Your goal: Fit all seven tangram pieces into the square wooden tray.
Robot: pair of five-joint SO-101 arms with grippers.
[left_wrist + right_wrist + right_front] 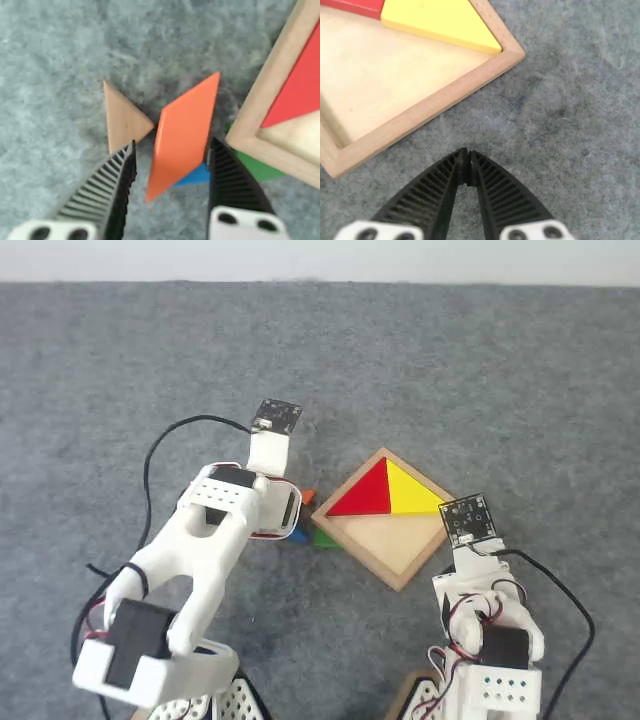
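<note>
The square wooden tray point(392, 570) lies on grey carpet with a red triangle point(365, 495) and a yellow triangle point(410, 490) in its far half. Beside the tray's corner point(260, 117), my left gripper point(171, 146) is open and straddles an orange parallelogram point(182, 135), which lies partly over a blue piece point(197, 175). A green piece point(255, 167) pokes out along the tray's rim, and a plain wooden triangle point(122, 120) lies on the other side. My right gripper point(466, 152) is shut and empty over the carpet, just outside the tray's rim point(435, 105).
Grey carpet point(480, 370) surrounds the tray on all sides. The near half of the tray floor point(375, 75) is bare wood. The left arm's body point(200, 550) stretches across the near left, and the right arm's base point(490, 650) stands near the front edge.
</note>
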